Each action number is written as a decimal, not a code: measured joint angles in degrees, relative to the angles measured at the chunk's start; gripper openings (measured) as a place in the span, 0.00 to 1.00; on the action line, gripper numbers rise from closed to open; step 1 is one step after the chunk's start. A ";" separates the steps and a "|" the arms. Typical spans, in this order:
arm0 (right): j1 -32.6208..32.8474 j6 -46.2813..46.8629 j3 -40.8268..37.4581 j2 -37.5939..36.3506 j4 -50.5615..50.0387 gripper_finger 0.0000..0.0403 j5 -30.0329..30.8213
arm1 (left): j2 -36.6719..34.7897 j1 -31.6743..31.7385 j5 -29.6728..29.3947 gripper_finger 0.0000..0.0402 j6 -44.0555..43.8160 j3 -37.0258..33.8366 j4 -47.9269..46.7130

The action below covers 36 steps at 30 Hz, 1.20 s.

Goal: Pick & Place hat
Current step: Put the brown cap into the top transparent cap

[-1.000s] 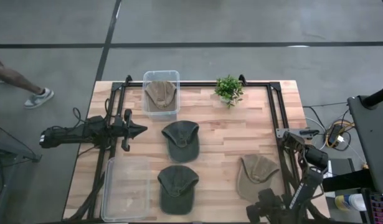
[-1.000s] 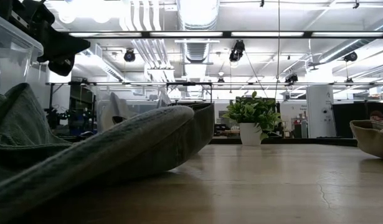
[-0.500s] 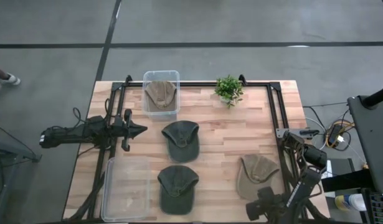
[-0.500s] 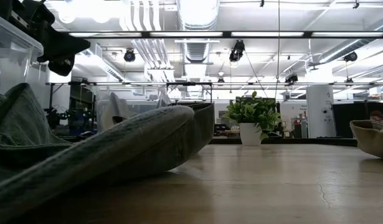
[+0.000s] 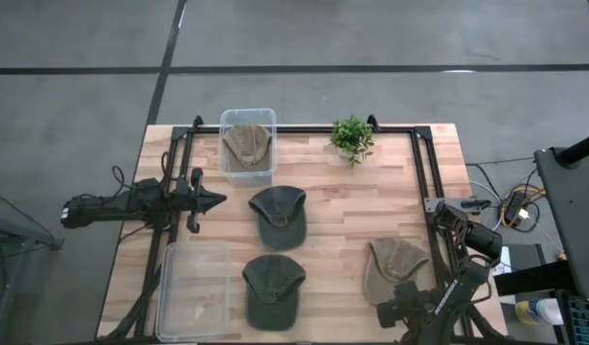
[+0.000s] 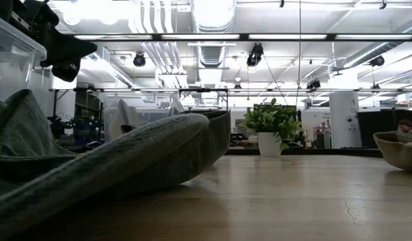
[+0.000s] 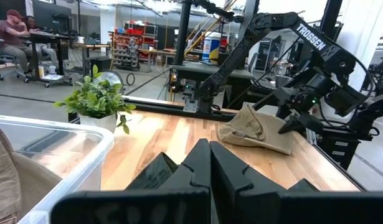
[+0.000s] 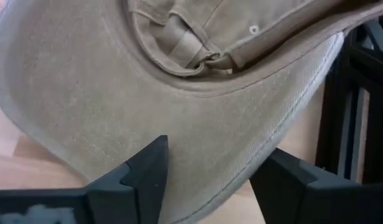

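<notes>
Between spread right gripper fingers, curved twill brim.

Two matte-black jointed arms, white TROSSEN lettering on the right arm, black wedge-shaped jaws.

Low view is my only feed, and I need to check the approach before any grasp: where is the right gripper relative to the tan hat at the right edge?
Observer: The right gripper is at the brim of the tan hat, on the side away from the plant.
Operator: Are its fingers open?
Observer: Yes, open. The right wrist view shows the brim between them, not yet clamped.
Operator: And the left arm?
Observer: The left gripper is shut, beside the clear bin that holds a second tan hat.
</notes>
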 joint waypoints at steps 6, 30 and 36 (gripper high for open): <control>-2.21 -0.10 -0.65 -0.03 -0.03 0.27 2.19 | 0.00 0.02 -0.02 0.00 0.01 -0.01 0.00; -24.01 -16.02 -1.27 -13.49 -4.82 0.03 31.02 | -0.02 0.00 -0.26 0.00 0.02 -0.01 0.00; -29.69 -20.02 -1.29 -20.36 -3.40 0.03 41.51 | 0.00 0.02 -0.23 0.00 0.02 0.01 0.02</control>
